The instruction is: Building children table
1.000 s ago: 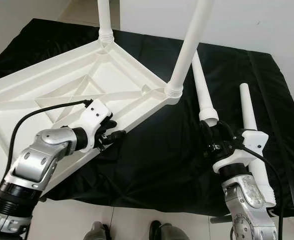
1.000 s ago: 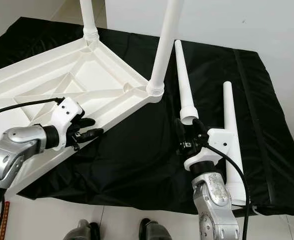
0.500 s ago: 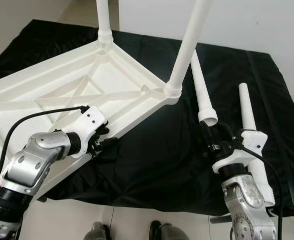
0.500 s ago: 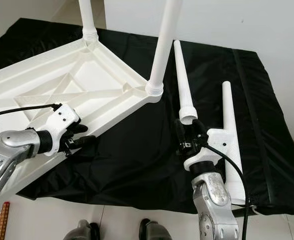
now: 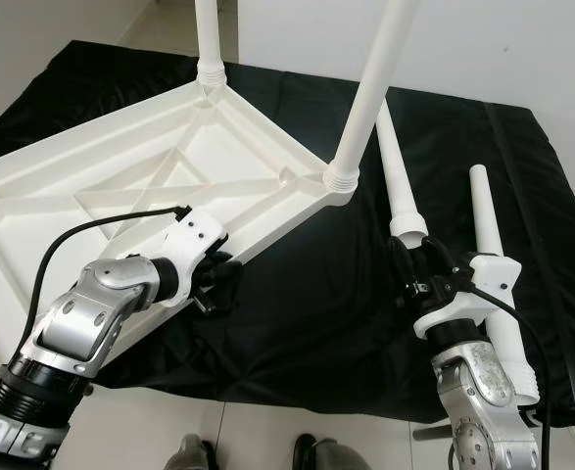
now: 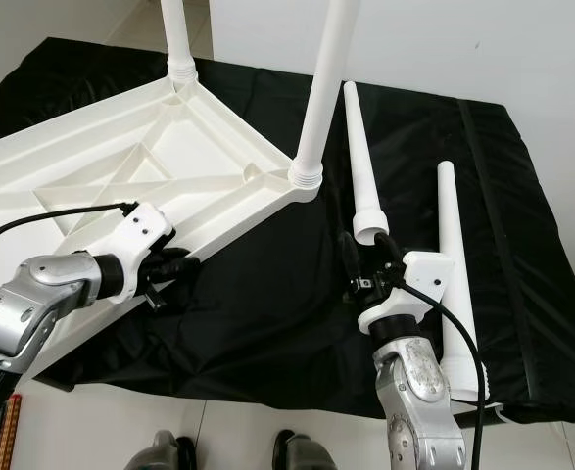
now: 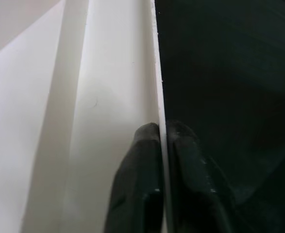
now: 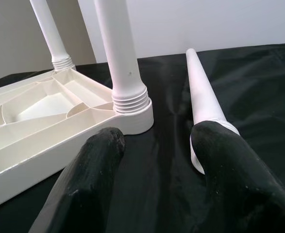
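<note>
Upturned white ribbed plastic tabletop point(image 5: 169, 181) on the black-draped counter point(image 5: 297, 294), two white tapered legs point(image 5: 370, 98) screwed upright into its far corners. Left pincer point(image 7: 162, 160) clamped tight on the tabletop's near rim. Right pincer point(image 8: 157, 165) spread wide, empty, just before a loose white leg point(image 6: 359, 162) lying right of the tabletop.

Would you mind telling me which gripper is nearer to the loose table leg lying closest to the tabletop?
The right gripper: its open fingers sit just at the wide end of that loose leg. The left gripper is clamped on the tabletop's rim, well away.
</note>
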